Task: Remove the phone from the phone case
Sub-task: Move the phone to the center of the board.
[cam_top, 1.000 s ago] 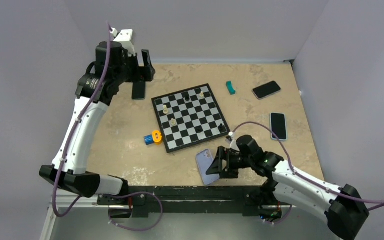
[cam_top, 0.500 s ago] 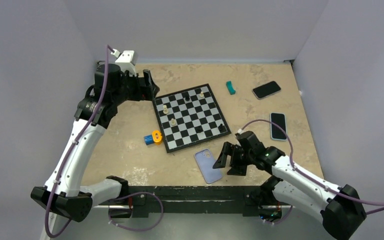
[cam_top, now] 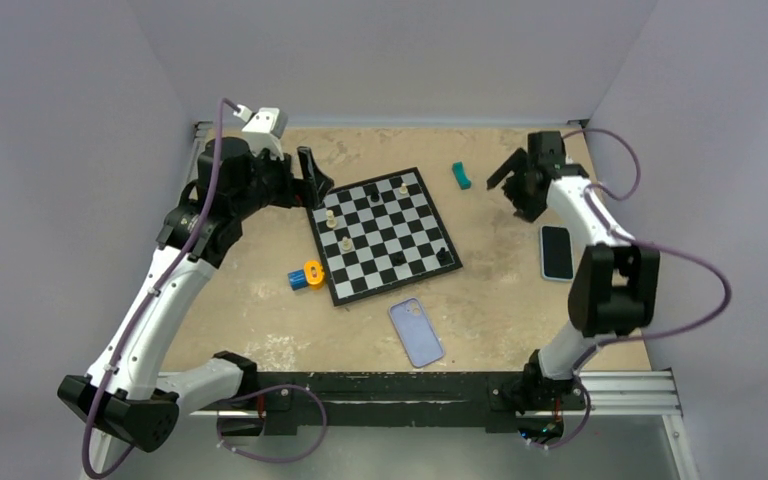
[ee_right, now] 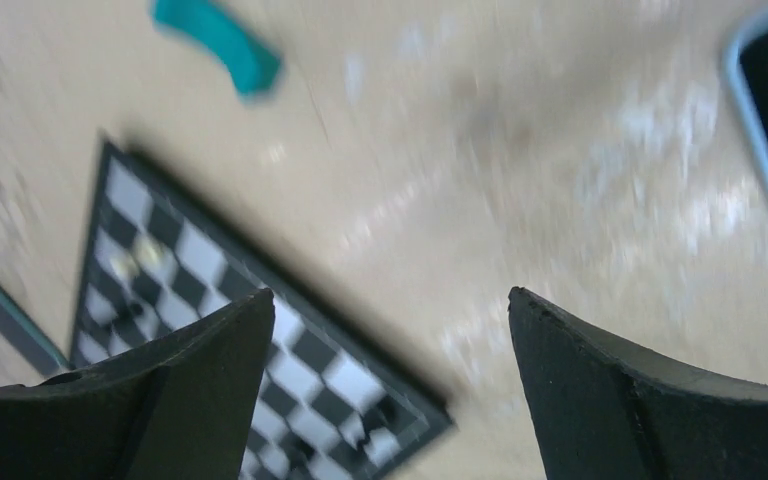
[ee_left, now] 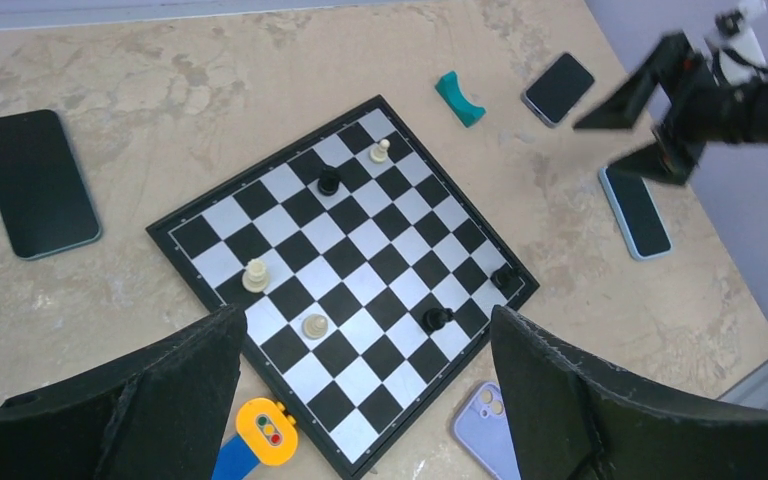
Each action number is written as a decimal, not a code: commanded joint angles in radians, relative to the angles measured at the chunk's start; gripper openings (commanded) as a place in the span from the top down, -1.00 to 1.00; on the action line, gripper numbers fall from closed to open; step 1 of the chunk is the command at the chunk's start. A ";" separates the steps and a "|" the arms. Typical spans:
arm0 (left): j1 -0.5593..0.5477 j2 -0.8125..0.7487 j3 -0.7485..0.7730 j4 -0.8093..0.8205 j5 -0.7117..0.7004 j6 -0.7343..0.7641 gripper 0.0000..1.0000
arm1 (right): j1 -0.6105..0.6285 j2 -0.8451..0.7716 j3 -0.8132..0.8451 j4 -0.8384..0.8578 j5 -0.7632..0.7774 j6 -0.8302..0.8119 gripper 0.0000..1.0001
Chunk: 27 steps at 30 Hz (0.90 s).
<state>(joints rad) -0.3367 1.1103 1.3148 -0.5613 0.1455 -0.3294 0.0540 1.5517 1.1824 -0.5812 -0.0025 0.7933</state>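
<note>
Case (cam_top: 416,332): lay flat on the desk (cam_top: 260,290), near the front.
Left jaws: spread, empty.
Right jaws: spread, empty, far from case.

1. The chessboard (cam_top: 381,234) has black and white checks and a black border.
2. The phone case (cam_top: 416,332) at 6 o'clock is lavender.
3. The small block (cam_top: 461,176) at 1 o'clock is teal.
4. The phone (cam_top: 556,252) at 3 o'clock has a black screen and a pale blue rim.
5. The tabletop (cam_top: 500,290) is mottled beige.
</note>
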 commanded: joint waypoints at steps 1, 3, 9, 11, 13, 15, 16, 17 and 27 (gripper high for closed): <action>-0.043 -0.011 -0.006 0.067 0.027 -0.014 -0.89 | -0.043 0.253 0.357 -0.069 0.228 0.099 -0.84; -0.044 -0.015 -0.002 0.063 0.028 -0.019 -0.89 | -0.051 0.355 0.467 -0.090 0.300 0.131 -0.86; -0.044 -0.034 -0.006 0.069 0.030 -0.020 -0.88 | -0.090 0.615 0.721 -0.219 0.413 0.171 -0.94; -0.044 -0.031 -0.006 0.071 0.042 -0.026 -0.87 | -0.094 0.654 0.739 -0.202 0.429 0.164 -0.94; -0.044 -0.025 -0.008 0.075 0.059 -0.036 -0.87 | -0.099 0.683 0.747 -0.186 0.444 0.161 -0.94; -0.044 -0.021 -0.009 0.078 0.072 -0.045 -0.86 | -0.104 0.702 0.749 -0.169 0.443 0.160 -0.94; -0.045 -0.020 -0.009 0.079 0.077 -0.047 -0.86 | -0.105 0.710 0.750 -0.159 0.445 0.160 -0.94; -0.045 -0.020 -0.009 0.082 0.081 -0.048 -0.86 | -0.106 0.716 0.755 -0.149 0.445 0.153 -0.94; -0.045 -0.016 -0.011 0.084 0.091 -0.052 -0.86 | -0.112 0.854 0.978 -0.238 0.404 0.113 -0.94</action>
<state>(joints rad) -0.3801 1.0958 1.3106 -0.5297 0.2131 -0.3607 -0.0536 2.3684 2.0743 -0.7620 0.4019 0.9218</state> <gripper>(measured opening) 0.934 0.971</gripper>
